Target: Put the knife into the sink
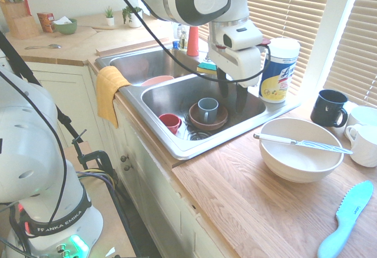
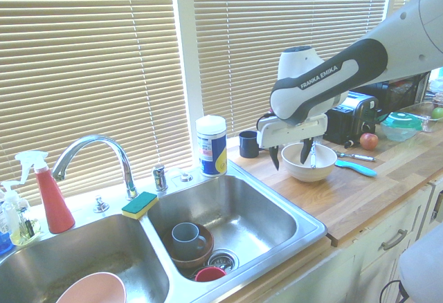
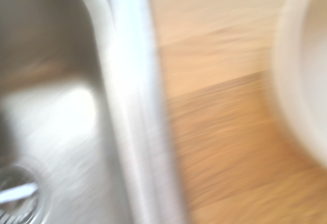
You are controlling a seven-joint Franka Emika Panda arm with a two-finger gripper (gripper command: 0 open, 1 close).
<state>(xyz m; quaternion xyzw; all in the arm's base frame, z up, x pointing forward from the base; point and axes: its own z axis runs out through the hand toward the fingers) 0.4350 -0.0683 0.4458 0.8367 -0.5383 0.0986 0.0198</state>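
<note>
The white-handled knife (image 1: 301, 143) lies across the rim of the large cream bowl (image 1: 300, 165) on the wooden tabletop (image 1: 227, 196). The pincer (image 2: 291, 162) is released, its fingers spread apart and holding nothing. In the steel sink (image 1: 154, 112), a blue-grey mug (image 1: 207, 109) sits in a brown bowl (image 1: 219, 122) beside a red cup (image 1: 169, 122).
</note>
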